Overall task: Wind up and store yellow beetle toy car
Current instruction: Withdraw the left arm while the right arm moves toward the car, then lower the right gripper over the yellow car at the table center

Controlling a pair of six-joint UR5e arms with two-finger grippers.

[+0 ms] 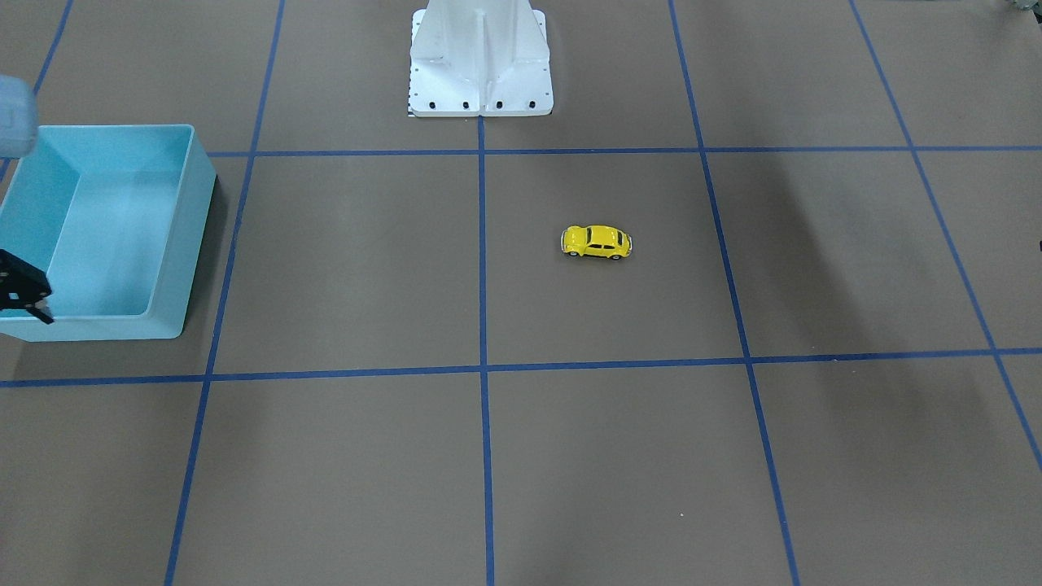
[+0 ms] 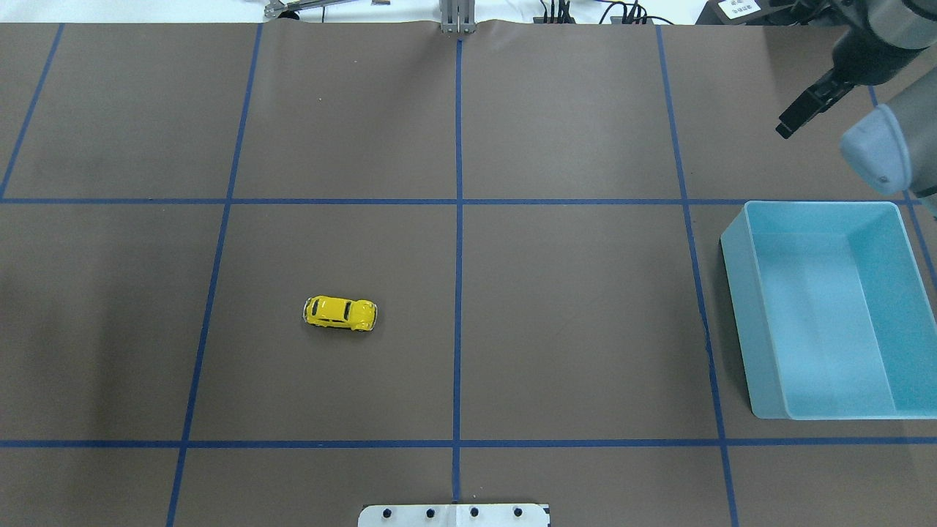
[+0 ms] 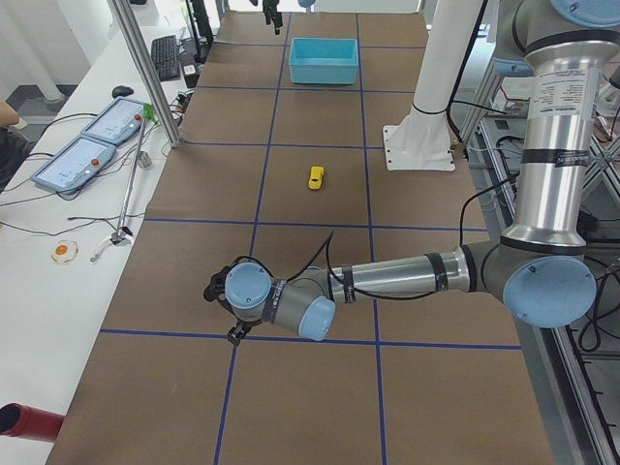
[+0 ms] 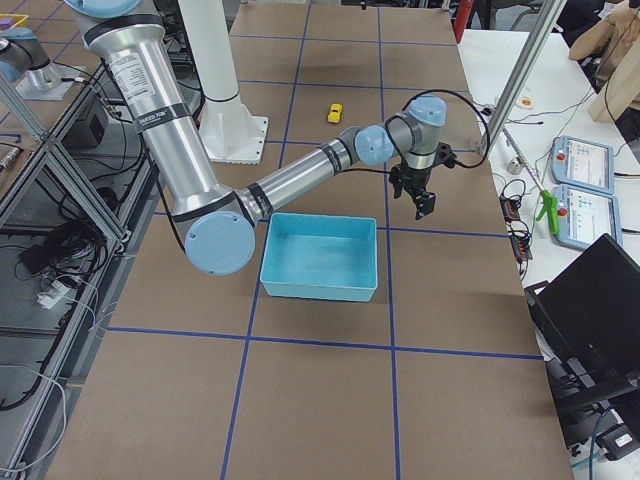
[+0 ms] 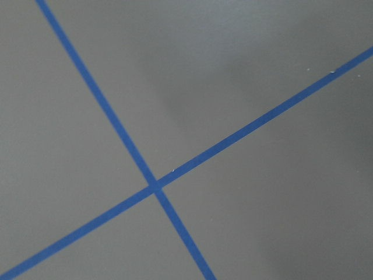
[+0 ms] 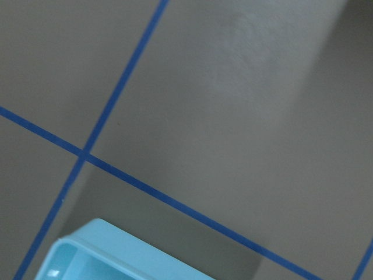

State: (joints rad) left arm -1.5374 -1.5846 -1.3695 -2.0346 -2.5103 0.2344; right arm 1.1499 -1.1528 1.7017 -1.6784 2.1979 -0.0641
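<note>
**Car free on the desk, both arms held wide**

*Front-facing view.* The car (image 1: pixel 596 242) stands on its wheels on the desk (image 1: pixel 366 268). It is in the cell just beside the centre tape (image 1: pixel 482 268), on the robot's left half and ahead of the base (image 1: pixel 480 65). The bin (image 1: pixel 187 244) sits open-topped and empty at the robot's right end, well apart from the car. The right arm (image 1: pixel 12 114) enters at the picture's edge, near the bin.

*Overhead view.* The car lies lengthwise along the desk and touches nothing. This bare ground probably serves a grasp from above and a pull-back stroke for winding. The right jaws hang beyond the bin's far side. They are seen edge-on, so their gap cannot be told, and nothing shows between them.

*Left view.* The left arm (image 3: pixel 387 276) stretches low over the desk toward the robot's left end, its wrist above a tape crossing and well apart from the car. The left jaws point down. Whether they are spread or closed cannot be told from here.

*Right view.* The right arm reaches past the bin, with its jaws over bare desk just beyond it. Since the bin lies within this arm's reach, the storing step likely belongs to that side.

*Left wrist view.* Only desk and two crossing tapes show, with neither car nor jaws. This fits an arm parked clear of the work.

*Right wrist view.* A corner of the bin shows at the lower edge, beside a tape crossing. The jaws are out of frame. Winding has apparently not begun.
</note>
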